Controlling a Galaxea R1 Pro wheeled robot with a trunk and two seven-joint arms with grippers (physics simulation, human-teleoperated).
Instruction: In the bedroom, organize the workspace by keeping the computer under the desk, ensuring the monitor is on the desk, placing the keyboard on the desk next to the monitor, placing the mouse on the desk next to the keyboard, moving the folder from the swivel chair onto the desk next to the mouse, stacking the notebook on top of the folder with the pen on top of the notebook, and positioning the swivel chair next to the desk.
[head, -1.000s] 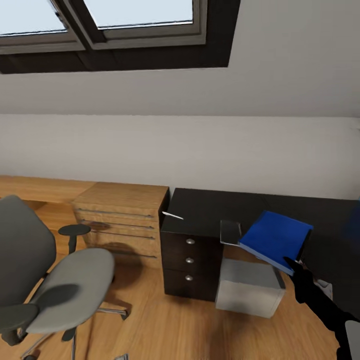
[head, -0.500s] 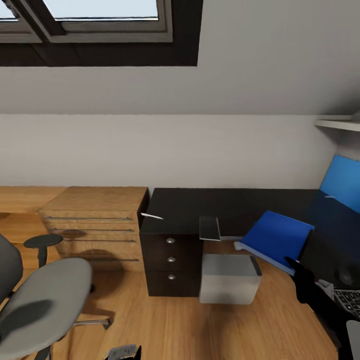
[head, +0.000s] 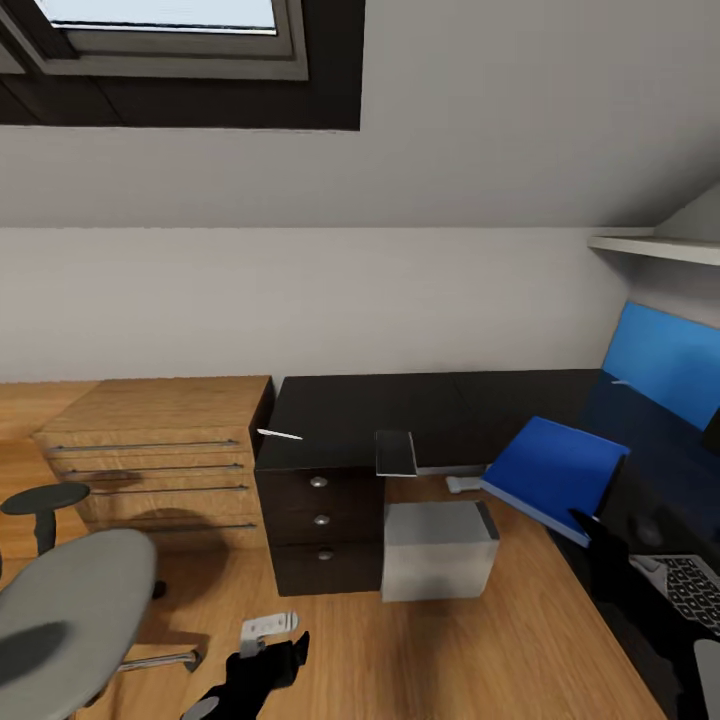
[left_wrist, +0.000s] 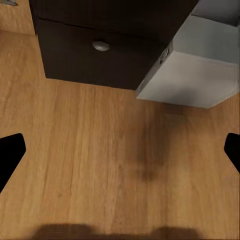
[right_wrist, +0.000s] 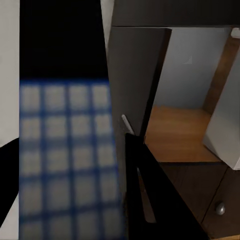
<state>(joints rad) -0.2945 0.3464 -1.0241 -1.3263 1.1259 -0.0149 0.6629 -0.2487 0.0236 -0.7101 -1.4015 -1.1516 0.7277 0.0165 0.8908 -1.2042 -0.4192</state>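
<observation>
A: Head view: the flat bright blue folder with a white edge is pinched at its near corner by the right gripper, tilted, the rest held out beyond the jaws over the long black-topped desk.

B: What could be lost?

A: With so small a bite, the folder could be levered loose or caught on the desk edge. The left gripper is spread wide, nothing between the jaws, oak plank floor beyond them.

B: Hidden?

A: The slim dark-keyed keyboard is cut off; the right fingertips are masked by the folder.
</observation>
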